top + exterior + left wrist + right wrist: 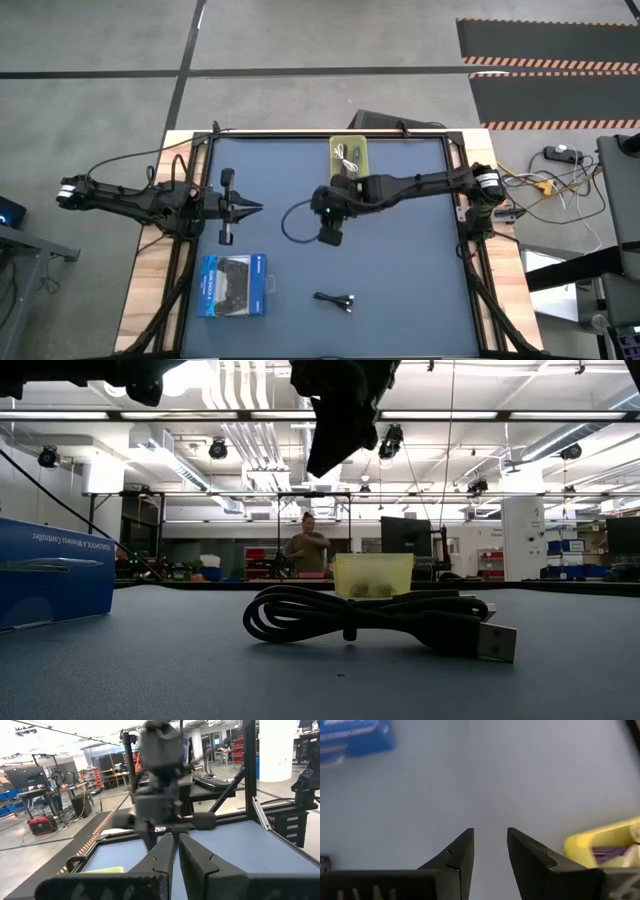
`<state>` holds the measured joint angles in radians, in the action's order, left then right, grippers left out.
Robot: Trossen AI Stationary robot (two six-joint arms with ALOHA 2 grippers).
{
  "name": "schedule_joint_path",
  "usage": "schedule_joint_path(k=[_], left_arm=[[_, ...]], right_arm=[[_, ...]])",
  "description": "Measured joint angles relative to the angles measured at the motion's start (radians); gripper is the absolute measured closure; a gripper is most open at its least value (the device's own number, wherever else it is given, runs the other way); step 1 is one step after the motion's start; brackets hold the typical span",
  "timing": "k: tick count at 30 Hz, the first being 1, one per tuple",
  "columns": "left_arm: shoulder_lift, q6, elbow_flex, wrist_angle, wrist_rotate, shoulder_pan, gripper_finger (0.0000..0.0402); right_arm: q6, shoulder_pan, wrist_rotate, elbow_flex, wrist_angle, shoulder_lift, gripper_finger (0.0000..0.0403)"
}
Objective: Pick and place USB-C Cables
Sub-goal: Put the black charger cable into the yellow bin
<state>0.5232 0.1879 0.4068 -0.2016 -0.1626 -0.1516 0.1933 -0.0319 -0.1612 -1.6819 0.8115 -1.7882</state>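
Note:
A black USB-C cable (335, 299) lies coiled on the blue mat near the front; in the low view it (370, 620) is close to the camera. A yellow tray (350, 155) at the far edge holds a white cable (346, 152) and a purple one (610, 852). A teal cable shows there too. My right gripper (330, 232) hangs above the mat's middle, pointing down, open and empty (490, 842). My left gripper (250, 207) is shut and empty at the left, pointing toward the table's right (175, 852).
A blue-and-black flat retail box (233, 285) lies at the front left and also shows in the low view (55, 570). A black wire loop (292, 222) hangs beside the right gripper. Bare mat lies between the tray and the black cable. A person stands far behind the table (305, 545).

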Motion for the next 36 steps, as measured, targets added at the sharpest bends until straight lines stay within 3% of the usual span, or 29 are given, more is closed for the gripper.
schedule_joint_path(k=[6, 13, 17, 23, 27, 36], left_arm=[[0.021, -0.026, 0.000, -0.040, 0.000, 0.000, 0.0388], [0.156, -0.100, 0.000, -0.216, 0.001, 0.000, 0.0388], [0.282, -0.196, 0.000, -0.291, 0.001, -0.001, 0.0388], [0.482, -0.329, 0.006, -0.469, 0.005, -0.018, 0.0388], [0.599, -0.359, 0.016, -0.564, 0.006, -0.046, 0.0388], [0.773, -0.393, 0.115, -0.606, 0.006, -0.060, 0.0389]], right_arm=[[-0.012, -0.100, 0.000, 0.139, -0.108, 0.017, 0.0305], [-0.034, -0.220, -0.033, 0.406, -0.401, 0.124, 0.0319], [-0.103, -0.254, -0.079, 0.580, -0.637, 0.203, 0.0326], [-0.246, -0.249, -0.077, 0.844, -1.109, 0.314, 0.0335], [-0.320, -0.235, -0.076, 0.977, -1.315, 0.378, 0.0335], [-0.397, -0.178, -0.075, 1.132, -1.401, 0.539, 0.0335]])
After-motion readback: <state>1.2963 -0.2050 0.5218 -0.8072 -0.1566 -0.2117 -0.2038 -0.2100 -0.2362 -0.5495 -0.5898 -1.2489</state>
